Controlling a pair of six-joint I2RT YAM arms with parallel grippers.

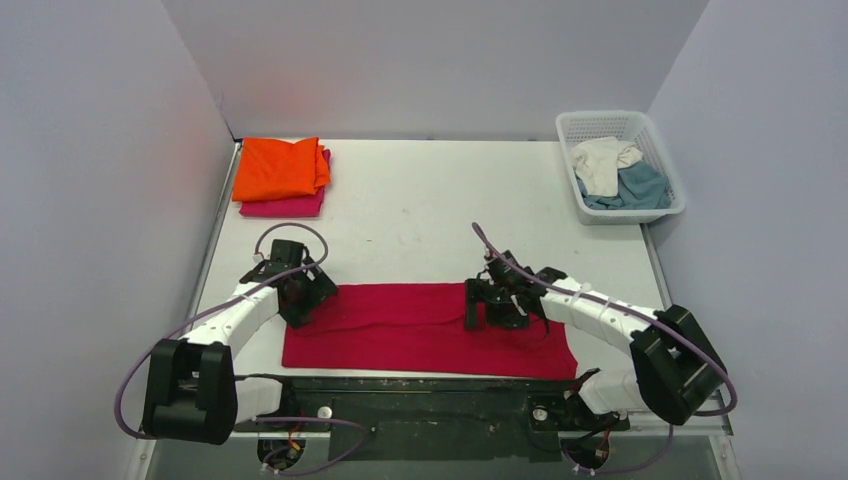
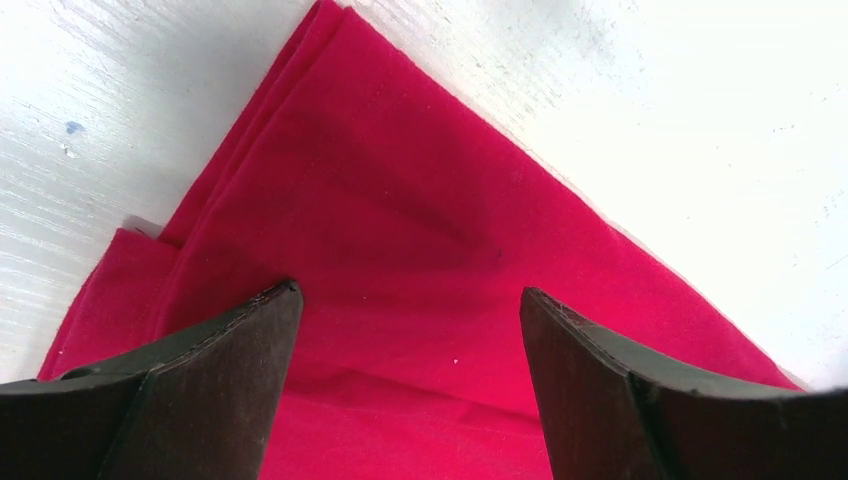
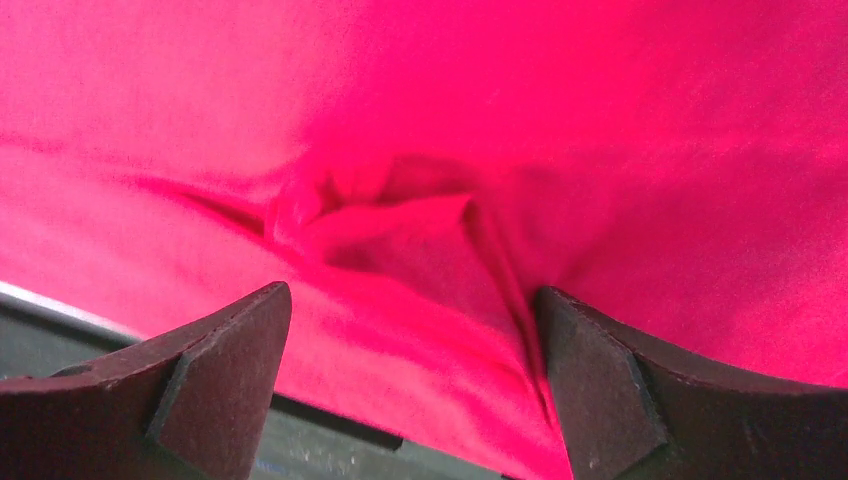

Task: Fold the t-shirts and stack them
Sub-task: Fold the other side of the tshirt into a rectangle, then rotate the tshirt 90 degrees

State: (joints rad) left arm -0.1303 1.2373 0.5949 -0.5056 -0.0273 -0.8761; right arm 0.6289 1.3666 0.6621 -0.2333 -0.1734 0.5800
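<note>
Hanging open, my left gripper [image 2: 408, 295] and right gripper [image 3: 410, 292] were over the soft, floppy red shirt [image 1: 400, 340]; I'd pinch its corners.

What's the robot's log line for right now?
red shirt: folded into a long strip | left pincer: open, at corner | right pincer: open, over wrinkle | stack: orange shirt on pink shirt

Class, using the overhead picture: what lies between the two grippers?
The red t-shirt lies there, folded into a long strip on the table from the left gripper to the right gripper; the top view shows it.
</note>
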